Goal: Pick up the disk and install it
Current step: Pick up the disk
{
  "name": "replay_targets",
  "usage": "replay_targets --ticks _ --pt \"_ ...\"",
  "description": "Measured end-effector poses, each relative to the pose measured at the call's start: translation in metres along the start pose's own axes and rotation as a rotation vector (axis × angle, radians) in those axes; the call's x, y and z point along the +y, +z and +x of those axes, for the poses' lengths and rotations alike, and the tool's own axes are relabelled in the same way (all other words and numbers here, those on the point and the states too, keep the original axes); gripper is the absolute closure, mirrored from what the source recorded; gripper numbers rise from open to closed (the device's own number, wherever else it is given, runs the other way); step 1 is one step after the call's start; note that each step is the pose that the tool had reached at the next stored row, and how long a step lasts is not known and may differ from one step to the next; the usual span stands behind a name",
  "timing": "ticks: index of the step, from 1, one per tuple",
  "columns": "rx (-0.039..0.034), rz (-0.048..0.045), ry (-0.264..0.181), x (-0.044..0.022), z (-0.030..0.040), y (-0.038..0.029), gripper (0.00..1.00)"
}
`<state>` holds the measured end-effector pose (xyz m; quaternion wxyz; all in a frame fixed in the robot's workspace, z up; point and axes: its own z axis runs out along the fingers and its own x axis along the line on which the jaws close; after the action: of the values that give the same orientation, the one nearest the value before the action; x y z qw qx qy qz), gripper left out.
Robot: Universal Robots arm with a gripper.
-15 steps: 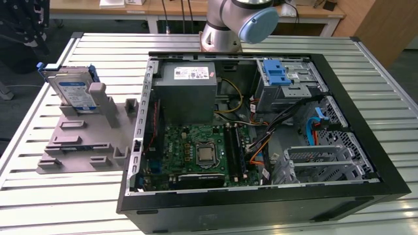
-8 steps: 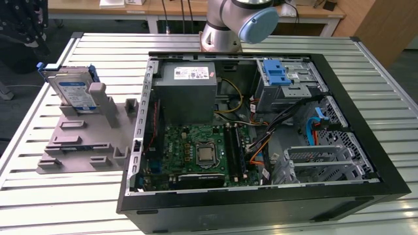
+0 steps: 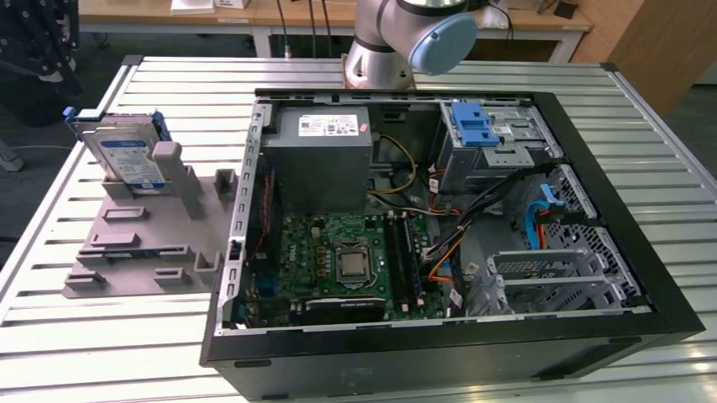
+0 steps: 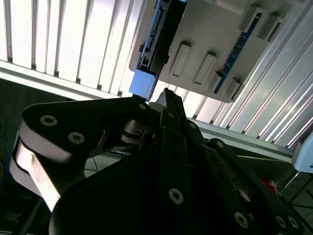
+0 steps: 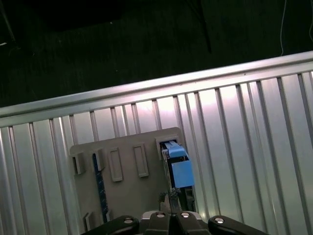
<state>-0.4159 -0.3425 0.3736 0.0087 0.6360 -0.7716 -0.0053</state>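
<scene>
One slatted aluminium table [image 3: 101, 336] carries everything you're working with. The open black PC case [image 3: 448, 365] lies on its side, and the grey holder plate [image 3: 134, 252] sits beside it on the exterior view's left. The arm base [image 3: 387, 50] is at the table's far edge, with wooden desks [image 3: 168, 13] behind it. You get dark floor past the table edge in the first wrist view.

Disk [image 3: 126, 155] stands upright in the holder, not in the case. Its blue-and-white label faces the camera, but the print is too small to read. The white sticker on the grey power supply [image 3: 325, 155] is unreadable too.

Your gripper [image 5: 169, 198] hangs over the disk's blue end in both wrist views, fingers pinched together on nothing.
</scene>
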Motion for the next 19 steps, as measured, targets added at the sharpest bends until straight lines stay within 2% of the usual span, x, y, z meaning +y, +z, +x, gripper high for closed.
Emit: replay_targets --ticks 8,9,10,12,13,15,18,19 --pt "-0.0002 0.0012 0.000 0.0001 0.0000 0.0001 0.89" --pt "-0.0004 0.0019 0.000 0.0002 0.0001 0.0002 0.83" --pt "-0.0004 0.0023 0.000 0.0003 0.0001 0.0002 0.83" --pt "-0.0006 0.0027 0.000 0.0005 0.0001 0.0005 0.71" --pt "-0.0006 0.0026 0.000 0.0008 0.0002 0.0006 0.71" --pt "-0.0005 0.0025 -0.001 0.0014 0.0003 0.0008 0.59" --pt "-0.0006 0.0031 -0.003 0.0029 0.0005 0.0019 0.53" --pt "-0.0007 0.0038 -0.006 0.0033 0.0006 0.0025 0.47"
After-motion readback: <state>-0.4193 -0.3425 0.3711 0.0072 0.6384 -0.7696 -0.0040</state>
